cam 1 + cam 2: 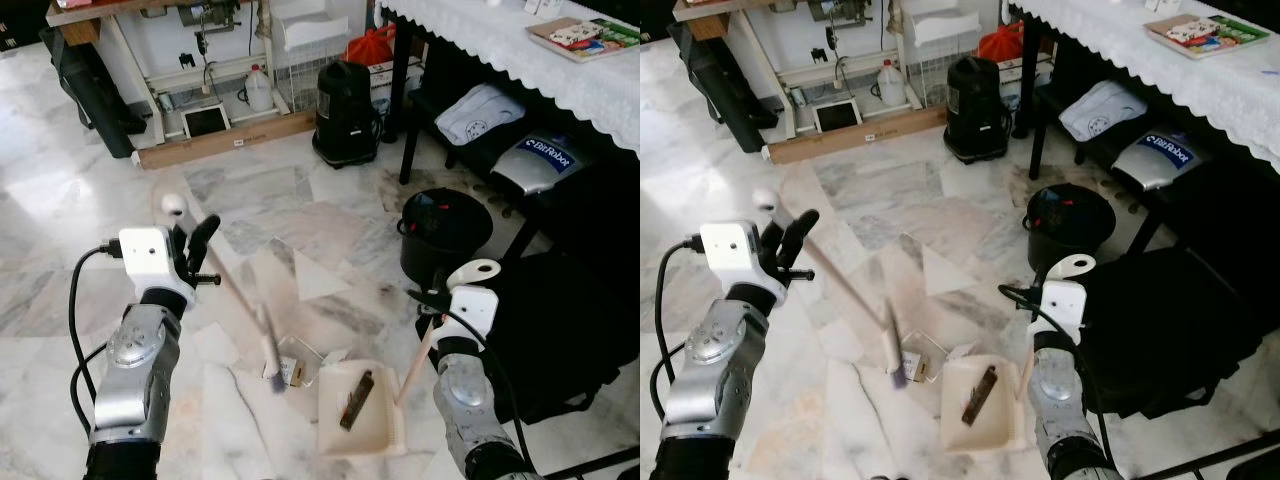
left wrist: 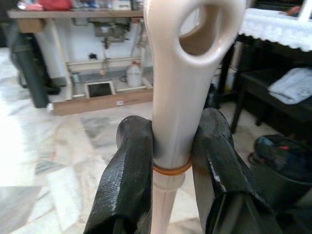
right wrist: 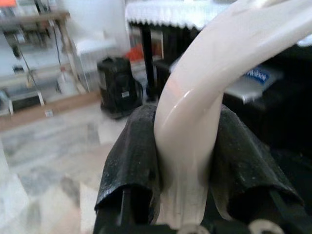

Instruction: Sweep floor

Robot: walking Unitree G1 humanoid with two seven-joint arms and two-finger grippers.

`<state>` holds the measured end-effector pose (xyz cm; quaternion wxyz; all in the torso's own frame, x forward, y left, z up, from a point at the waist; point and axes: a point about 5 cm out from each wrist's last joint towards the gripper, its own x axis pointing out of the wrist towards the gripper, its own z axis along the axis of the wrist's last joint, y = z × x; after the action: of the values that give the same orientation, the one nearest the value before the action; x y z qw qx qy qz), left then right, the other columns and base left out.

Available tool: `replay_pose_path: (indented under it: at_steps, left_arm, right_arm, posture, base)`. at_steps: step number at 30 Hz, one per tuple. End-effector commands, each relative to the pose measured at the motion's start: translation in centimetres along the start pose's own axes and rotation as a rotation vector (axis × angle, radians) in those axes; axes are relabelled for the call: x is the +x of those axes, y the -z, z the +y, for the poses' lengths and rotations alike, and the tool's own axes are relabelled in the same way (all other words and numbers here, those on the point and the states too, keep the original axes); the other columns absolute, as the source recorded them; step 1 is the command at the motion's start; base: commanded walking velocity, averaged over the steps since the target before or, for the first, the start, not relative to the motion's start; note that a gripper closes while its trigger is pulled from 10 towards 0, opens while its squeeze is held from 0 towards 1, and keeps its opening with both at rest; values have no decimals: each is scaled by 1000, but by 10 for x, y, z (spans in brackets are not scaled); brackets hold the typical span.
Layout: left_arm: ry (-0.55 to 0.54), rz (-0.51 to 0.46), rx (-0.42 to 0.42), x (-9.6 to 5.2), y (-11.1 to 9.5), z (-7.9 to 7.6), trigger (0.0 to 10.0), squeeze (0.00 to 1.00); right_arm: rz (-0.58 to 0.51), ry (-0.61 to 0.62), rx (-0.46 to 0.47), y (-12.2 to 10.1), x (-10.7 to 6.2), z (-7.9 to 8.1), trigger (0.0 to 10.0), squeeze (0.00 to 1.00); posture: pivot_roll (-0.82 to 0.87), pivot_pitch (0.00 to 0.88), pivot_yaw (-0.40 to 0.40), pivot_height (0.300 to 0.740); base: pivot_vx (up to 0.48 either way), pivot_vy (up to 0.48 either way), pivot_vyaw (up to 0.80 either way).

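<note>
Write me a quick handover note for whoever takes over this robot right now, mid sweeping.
Left gripper: shut on the broom handle, held out front-left; broom head is down on the marble floor.
Right gripper: shut on the dustpan handle; the dustpan sits on the floor just right of the broom head.
Done: one dark brown piece lies in the pan.
Left: a clear wrapper lies by the broom head, at the pan's mouth, not yet in. A black bucket stands ahead on the right.
</note>
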<state>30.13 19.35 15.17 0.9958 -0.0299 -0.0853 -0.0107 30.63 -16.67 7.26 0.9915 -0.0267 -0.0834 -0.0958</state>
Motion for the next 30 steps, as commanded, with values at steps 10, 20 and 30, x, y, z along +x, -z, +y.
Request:
replay_pose_path:
  at_steps: [10, 20, 30]
  left_arm:
    - [-10, -22, 91, -8, 16, -5, 10000, 0]
    - [48, -74, 128, 0, 18, -24, 10000, 0]
    - [74, -76, 134, -1, 23, -28, 10000, 0]
  right_arm:
    - [-106, 17, 47, -30, 3, -3, 10000, 0]
    - [-122, 15, 87, -46, 15, -3, 10000, 0]
    - [-109, 30, 86, -45, 16, -2, 10000, 0]
  posture:
    - [77, 27, 26, 740]
    - [73, 0, 12, 740]
    - [61, 0, 25, 740]
  base:
    - [0, 0, 0]
    - [0, 0, 0]
    - [0, 0, 0]
